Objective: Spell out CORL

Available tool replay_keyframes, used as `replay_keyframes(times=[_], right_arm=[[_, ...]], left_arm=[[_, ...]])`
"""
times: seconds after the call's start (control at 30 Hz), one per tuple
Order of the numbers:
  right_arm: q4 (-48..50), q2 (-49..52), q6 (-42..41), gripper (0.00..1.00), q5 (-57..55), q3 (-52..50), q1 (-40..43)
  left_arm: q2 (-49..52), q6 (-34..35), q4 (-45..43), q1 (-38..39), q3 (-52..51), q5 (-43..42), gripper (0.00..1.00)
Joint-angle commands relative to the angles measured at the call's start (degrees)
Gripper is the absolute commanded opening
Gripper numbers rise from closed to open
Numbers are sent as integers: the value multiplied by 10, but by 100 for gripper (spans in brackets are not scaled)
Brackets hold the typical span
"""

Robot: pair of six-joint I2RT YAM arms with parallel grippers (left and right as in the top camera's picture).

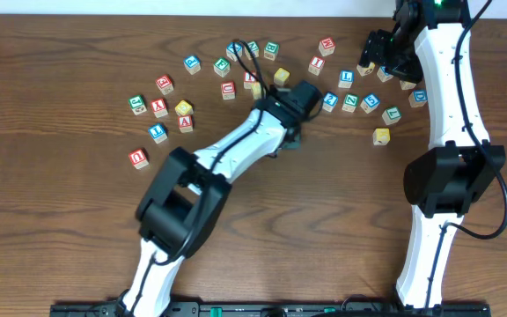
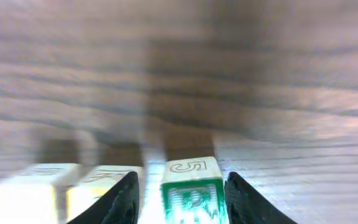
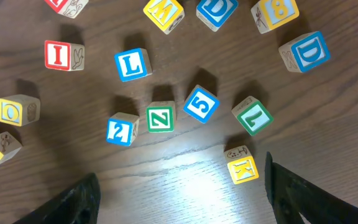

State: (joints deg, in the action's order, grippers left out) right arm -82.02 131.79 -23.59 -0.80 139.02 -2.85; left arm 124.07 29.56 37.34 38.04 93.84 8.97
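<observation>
In the left wrist view the white cube with the green R [image 2: 191, 198] stands on the table between the jaws of my left gripper [image 2: 182, 175]. The jaws are open, with a gap on the left side. Two yellow-topped cubes [image 2: 33, 190] [image 2: 101, 183] stand in a row just left of the R. In the overhead view my left gripper [image 1: 293, 135] is low at the table's middle and hides these cubes. The blue L cube [image 3: 132, 64] [image 1: 346, 78] lies among loose cubes. My right gripper [image 3: 180, 171] [image 1: 379, 55] hovers high above them, wide open and empty.
Loose cubes lie around the L: red I [image 3: 64, 55], green N [image 3: 160, 117], blue 5 [image 3: 201, 103], blue 2 [image 3: 122, 130], yellow K [image 3: 242, 165]. Another cluster sits at the left [image 1: 158, 107] and more along the back [image 1: 253, 48].
</observation>
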Motion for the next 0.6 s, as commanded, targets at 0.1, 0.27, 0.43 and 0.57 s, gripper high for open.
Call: replay_keyframes(times=[0.1,0.27,0.43,0.57], right_arm=[[3,-3,5,80,3,12,-3],[22,-3,5,80,2,9,-13],[104,-3,5,78,-16,-33,-25],[167,-3,5,77,-16,-79,-28]], left_arm=[[-137,-58,3,-36,27,9,44],[-218,-76,20,-84,27,10,44],[-249,-77,55,-171,27,9,44],[-249,-77,70,-216,27,9,44]])
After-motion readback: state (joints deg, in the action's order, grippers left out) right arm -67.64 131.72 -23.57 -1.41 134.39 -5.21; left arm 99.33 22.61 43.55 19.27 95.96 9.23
